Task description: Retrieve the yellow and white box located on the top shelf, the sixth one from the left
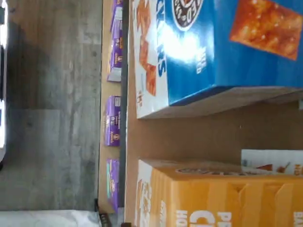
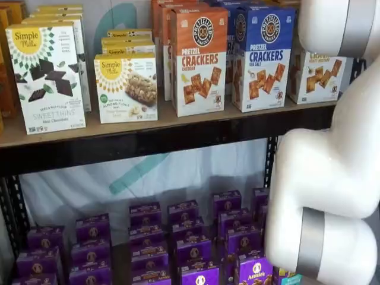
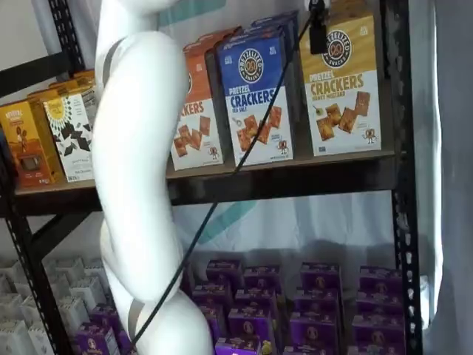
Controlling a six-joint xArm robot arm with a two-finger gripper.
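Note:
The yellow and white box [image 3: 341,85] stands upright at the right end of the top shelf [image 3: 295,181], next to the blue box. In a shelf view [image 2: 317,74] my white arm hides its upper part. The wrist view shows its yellow top and side [image 1: 222,198] close by, across a gap of bare board from the blue box [image 1: 227,47]. My gripper [image 3: 318,33] shows only as black fingers hanging from the view's top edge with a cable beside them, in front of the box's upper left corner. No gap between the fingers shows.
An orange Pretzel Crackers box [image 2: 199,59] and a blue one [image 2: 264,56] stand left of the target. White Simple Mills boxes [image 2: 44,77] stand further left. Small purple boxes [image 2: 190,249] fill the lower level. My white arm [image 3: 137,185] and a black upright [image 3: 399,185] stand in front.

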